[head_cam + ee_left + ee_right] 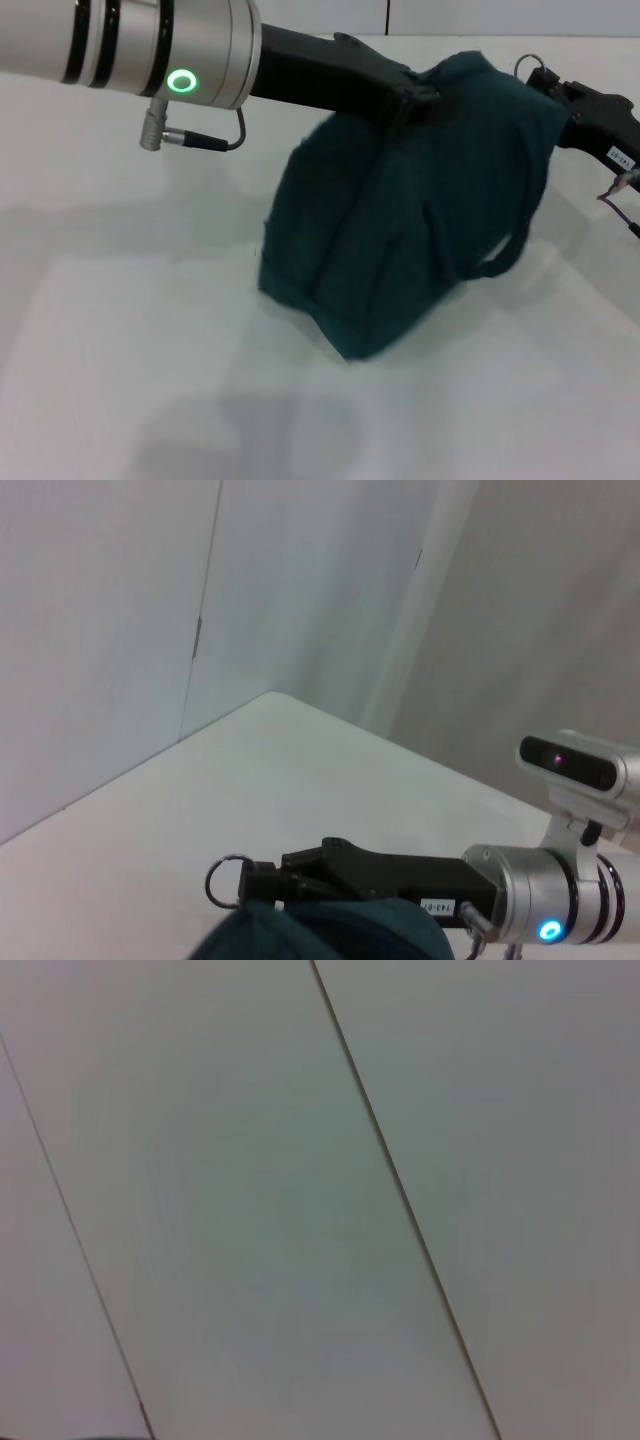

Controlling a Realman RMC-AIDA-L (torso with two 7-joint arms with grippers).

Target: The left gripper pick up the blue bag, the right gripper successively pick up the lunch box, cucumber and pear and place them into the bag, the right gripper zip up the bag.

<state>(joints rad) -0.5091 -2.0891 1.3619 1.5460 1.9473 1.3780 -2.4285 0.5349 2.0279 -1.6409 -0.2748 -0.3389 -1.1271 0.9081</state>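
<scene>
Bag (400, 220) mid-bench, tilted toward the right edge, left hand (405, 100) clamped on its top; right hand (560, 95) nearer the zip ring (228, 880), seemingly pinching it, fingers half hidden.

left gripper (418, 100) arm stretched rightward | right gripper (262, 882) extended leftward

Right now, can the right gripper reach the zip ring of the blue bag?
Probably yes. The right gripper is already at the top of the blue bag, right beside the metal zip ring, with nothing between them. The left gripper holds the bag's top.
</scene>
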